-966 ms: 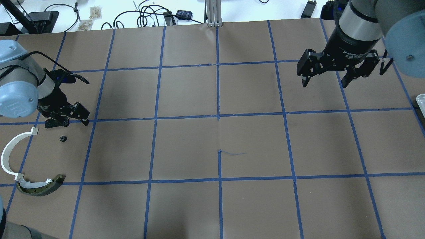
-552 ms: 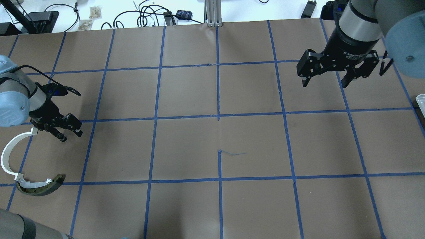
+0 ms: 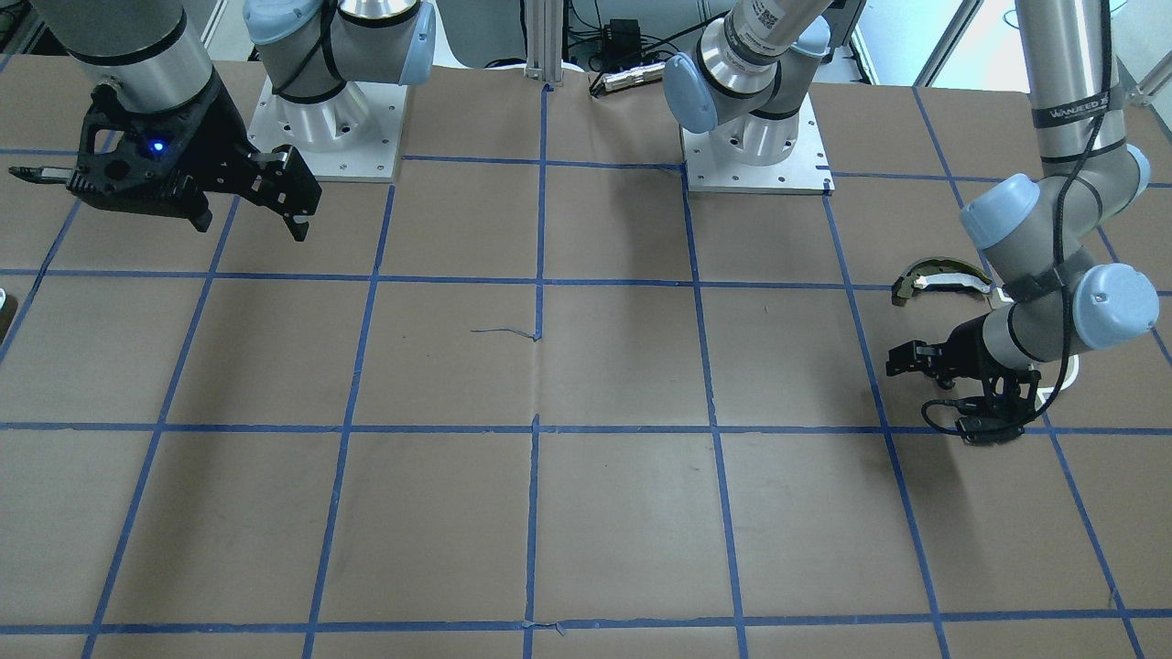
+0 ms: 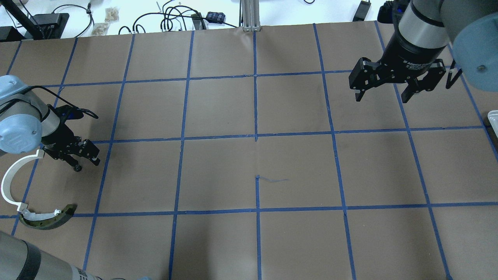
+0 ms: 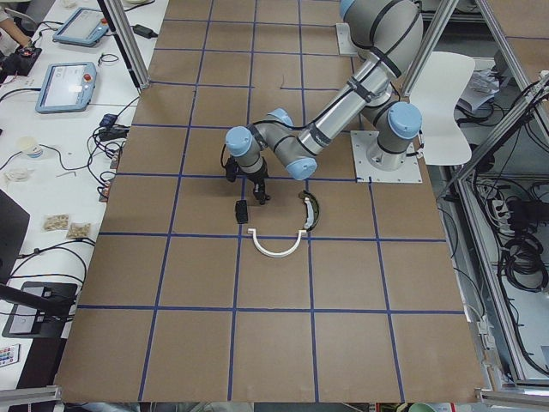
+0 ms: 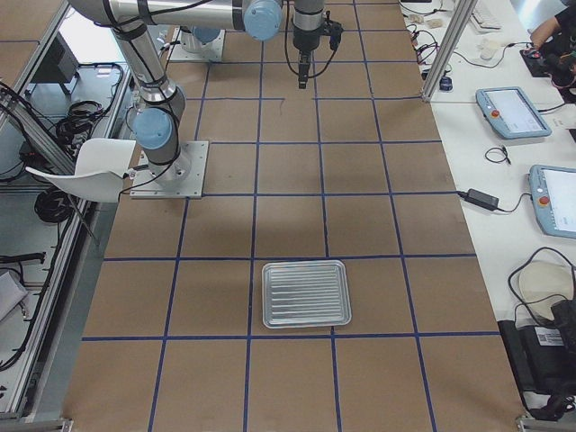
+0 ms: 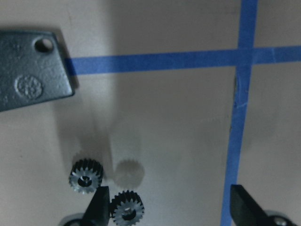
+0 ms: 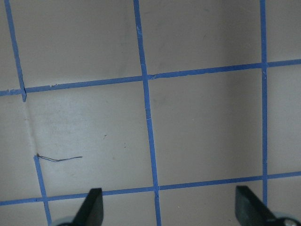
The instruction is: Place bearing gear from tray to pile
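The pile lies at the table's left end: a white curved arc (image 4: 14, 179), a dark olive-edged curved piece (image 4: 48, 219) and a flat black plate (image 7: 33, 66). Two small dark gears (image 7: 86, 175) (image 7: 127, 207) lie on the paper beside the plate. My left gripper (image 7: 171, 212) is open and low over them, one fingertip (image 7: 99, 207) touching or next to the nearer gear. In the overhead view the left gripper (image 4: 79, 157) stands just right of the arc's upper end. My right gripper (image 4: 383, 87) is open and empty, high at the far right. The tray (image 6: 305, 294) looks empty.
The table is brown paper with a blue tape grid (image 4: 256, 136). The tray's edge (image 4: 493, 116) shows at the overhead view's right border. Cables and boxes (image 4: 186, 17) lie beyond the far edge. The arm bases (image 3: 755, 146) stand at the robot's side.
My left arm has swung down and toward the white arc, bringing its gripper over the spot where a small gear lay bare. The right arm has barely moved.
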Tool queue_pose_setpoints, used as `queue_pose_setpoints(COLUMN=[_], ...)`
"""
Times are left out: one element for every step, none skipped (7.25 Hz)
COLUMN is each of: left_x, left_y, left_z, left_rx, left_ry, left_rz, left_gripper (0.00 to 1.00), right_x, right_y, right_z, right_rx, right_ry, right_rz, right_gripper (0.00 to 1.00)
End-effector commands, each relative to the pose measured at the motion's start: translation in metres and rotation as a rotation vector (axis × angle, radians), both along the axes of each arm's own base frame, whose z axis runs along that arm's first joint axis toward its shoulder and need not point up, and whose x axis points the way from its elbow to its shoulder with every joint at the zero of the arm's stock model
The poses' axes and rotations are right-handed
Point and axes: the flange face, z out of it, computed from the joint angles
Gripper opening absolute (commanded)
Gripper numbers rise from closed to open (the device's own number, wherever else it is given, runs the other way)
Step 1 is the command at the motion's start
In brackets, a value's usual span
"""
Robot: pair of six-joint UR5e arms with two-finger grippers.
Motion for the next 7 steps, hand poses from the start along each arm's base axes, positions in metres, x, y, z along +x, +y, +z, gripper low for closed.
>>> queue_pose_setpoints(left_x=[0.002, 0.002, -0.003, -0.028, -0.075, -0.125, -0.172], left_y=[-0.005, -0.005, -0.007, -0.007, -0.012, -0.011, -0.014], left_z=[0.003, 0.013, 0.036, 0.065, 0.103, 0.151, 0.219], left_rx=[-0.01, -0.027, -0.052, -0.056, -0.089, -0.12, -0.154], left_ry=[-0.011, -0.024, -0.036, -0.022, -0.01, 0.003, -0.014], left_rz=[-0.005, -0.002, -0.009, -0.044, -0.118, -0.189, -0.156], left_gripper=[0.51, 0.73, 0.84, 0.85, 0.85, 0.85, 0.85], right_x=[0.0, 0.0, 0.001, 0.001, 0.001, 0.001, 0.0], right_y=[0.0, 0.0, 0.001, 0.001, 0.001, 0.001, 0.001], right_z=[0.0, 0.001, 0.001, 0.001, -0.001, 0.001, 0.001], right_rx=[-0.001, -0.002, -0.003, -0.001, 0.002, -0.001, -0.001], right_ry=[0.0, 0.001, 0.0, 0.0, 0.0, 0.0, 0.0], right_rz=[-0.001, 0.001, 0.001, -0.001, 0.001, -0.001, -0.001], right_gripper=[1.0, 1.0, 1.0, 1.0, 1.0, 1.0, 1.0])
